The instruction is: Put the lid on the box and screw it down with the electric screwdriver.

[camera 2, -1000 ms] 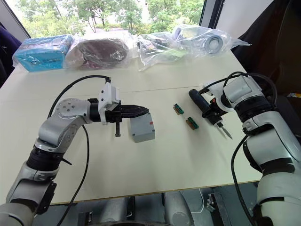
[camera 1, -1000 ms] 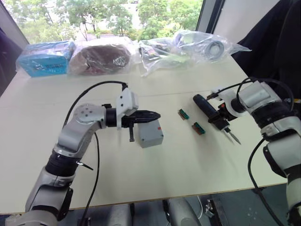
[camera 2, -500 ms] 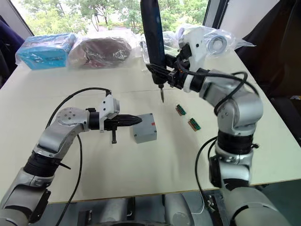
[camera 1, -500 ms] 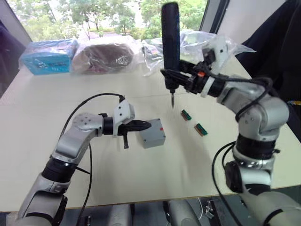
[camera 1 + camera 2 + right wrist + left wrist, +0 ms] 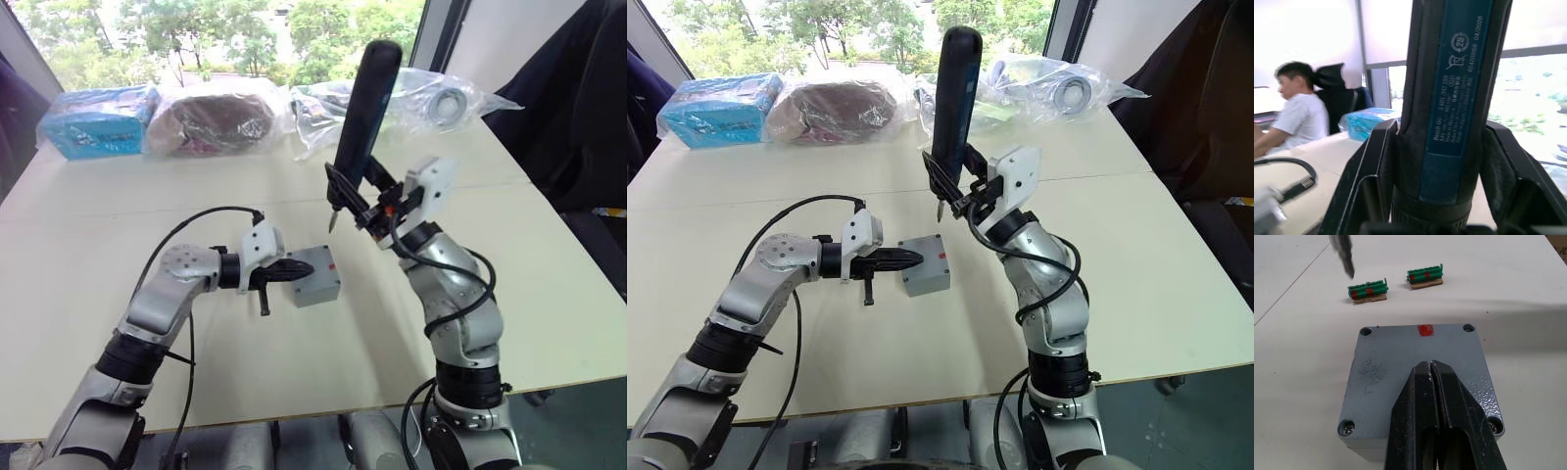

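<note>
Closed left gripper (image 5: 1431, 377) presses the red-marked grey square plastic lid (image 5: 1418, 367). Right gripper (image 5: 1442, 196) clamps the dark blue-black pen-shaped "Bosch GO" electric screwdriver (image 5: 1449, 98) above that lid.

grey lid (image 5: 1420, 363) with red mark sits on the box (image 5: 315, 286) mid-table; dark electric screwdriver (image 5: 361, 108) raised upright, bit down, above it.

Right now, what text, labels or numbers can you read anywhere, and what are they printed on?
"04/2026": blue label on the electric screwdriver, held in the right gripper.
"Bosch GO": same label; the smaller lines under it are too small to read.
Crossed-out-bin sign: same label.
The lid: only a red mark, no text.
</note>
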Controlling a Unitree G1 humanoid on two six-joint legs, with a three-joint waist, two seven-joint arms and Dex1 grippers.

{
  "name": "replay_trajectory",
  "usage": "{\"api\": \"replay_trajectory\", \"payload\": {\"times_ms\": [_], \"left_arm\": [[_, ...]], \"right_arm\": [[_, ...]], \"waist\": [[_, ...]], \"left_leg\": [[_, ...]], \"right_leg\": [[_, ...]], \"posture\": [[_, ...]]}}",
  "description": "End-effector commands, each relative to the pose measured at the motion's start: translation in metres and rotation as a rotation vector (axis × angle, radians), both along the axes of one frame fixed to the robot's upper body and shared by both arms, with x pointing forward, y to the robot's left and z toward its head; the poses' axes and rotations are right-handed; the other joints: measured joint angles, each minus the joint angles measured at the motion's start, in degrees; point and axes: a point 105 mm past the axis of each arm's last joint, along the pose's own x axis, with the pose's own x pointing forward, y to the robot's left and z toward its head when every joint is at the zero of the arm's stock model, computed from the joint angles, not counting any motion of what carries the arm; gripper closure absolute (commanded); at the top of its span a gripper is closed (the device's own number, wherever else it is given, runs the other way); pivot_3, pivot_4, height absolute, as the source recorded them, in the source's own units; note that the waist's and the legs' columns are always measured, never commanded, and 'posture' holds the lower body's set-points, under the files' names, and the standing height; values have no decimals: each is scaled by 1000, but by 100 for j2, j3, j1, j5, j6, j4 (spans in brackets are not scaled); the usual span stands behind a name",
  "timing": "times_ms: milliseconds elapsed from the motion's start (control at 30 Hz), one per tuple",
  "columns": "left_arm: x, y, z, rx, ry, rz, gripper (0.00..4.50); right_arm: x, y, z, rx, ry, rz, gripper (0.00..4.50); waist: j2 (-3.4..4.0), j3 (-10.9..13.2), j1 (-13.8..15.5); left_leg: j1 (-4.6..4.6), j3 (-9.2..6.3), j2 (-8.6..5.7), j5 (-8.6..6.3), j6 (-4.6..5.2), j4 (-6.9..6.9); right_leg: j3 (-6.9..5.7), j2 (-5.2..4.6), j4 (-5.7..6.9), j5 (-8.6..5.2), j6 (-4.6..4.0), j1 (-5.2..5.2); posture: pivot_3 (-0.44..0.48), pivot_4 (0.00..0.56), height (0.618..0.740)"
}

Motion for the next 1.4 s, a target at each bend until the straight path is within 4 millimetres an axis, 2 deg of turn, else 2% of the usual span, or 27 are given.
{"api": "replay_trajectory", "payload": {"times_ms": [33, 200, 533, 900, 1267, 1400], "left_arm": [[1, 3, -3, 13, 2, 17, 4500], [1, 6, -2, 15, 3, 25, 4500], [3, 7, 0, 15, 4, 36, 4500], [4, 8, -1, 18, 8, 42, 4500], [3, 8, -2, 18, 10, 42, 4500], [3, 8, -2, 19, 11, 41, 4500]], "right_arm": [[-9, 5, 13, 12, -98, 3, 2668], [-4, 5, -3, -18, -72, -9, 2668], [3, 3, -14, -60, -73, -19, 2668], [3, 16, -16, -91, -105, 21, 2668], [7, 17, -10, -113, -133, 29, 2668], [8, 17, -20, -151, -91, 47, 2668]], "waist": [[0, 0, 0], [0, 0, 4], [0, 0, 4], [0, 0, -2], [0, 0, 1], [0, 0, 0]], "left_leg": [[0, 0, 0, 0, 0, 0], [3, -1, 0, 0, -1, 0], [22, 0, 0, 0, 0, -1], [60, 2, 0, 0, 0, -9], [61, 3, 0, 0, 0, -9], [61, 3, 0, 0, 0, -9]], "right_leg": [[0, 0, 0, 0, 0, 0], [0, 0, -1, 0, 0, 4], [1, 0, -2, -1, 0, 23], [3, 0, -5, -4, 1, 53], [5, 0, -5, -4, 1, 54], [5, 0, -5, -4, 1, 54]], "posture": [[0, 150, 740], [0, 150, 740], [0, 150, 740], [0, 150, 740], [0, 150, 740], [0, 150, 740]]}}
